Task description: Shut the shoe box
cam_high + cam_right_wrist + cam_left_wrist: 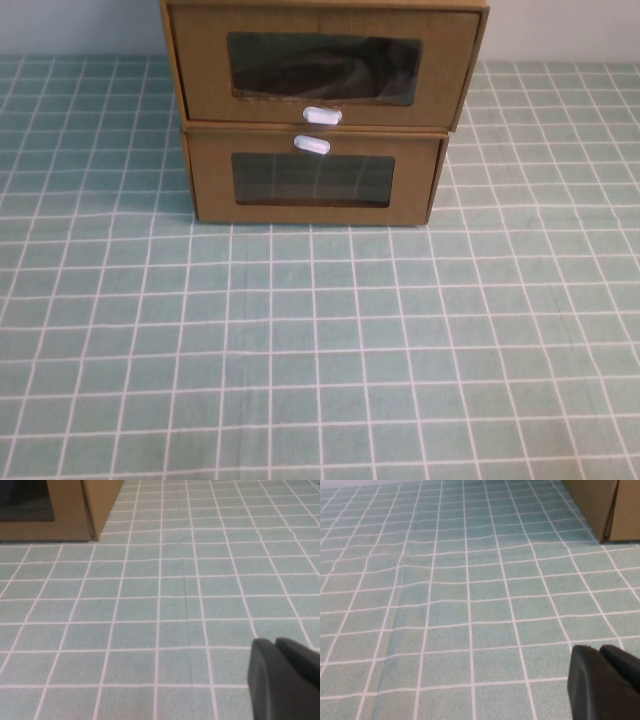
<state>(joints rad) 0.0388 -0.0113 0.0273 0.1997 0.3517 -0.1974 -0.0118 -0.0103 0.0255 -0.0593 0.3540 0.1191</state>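
Note:
The shoe box is the upper of two stacked brown cardboard drawer boxes at the back middle of the table. It has a clear window with a small white pull tab below it. Its front panel stands a little forward of the box beneath. Neither gripper shows in the high view. My left gripper hovers low over the cloth, fingers together and empty, well short of the boxes. My right gripper is also shut and empty over the cloth on the other side.
The twin box, with its white tab above its window, sits under the shoe box on the green checked tablecloth. Its corner shows in the left wrist view and the right wrist view.

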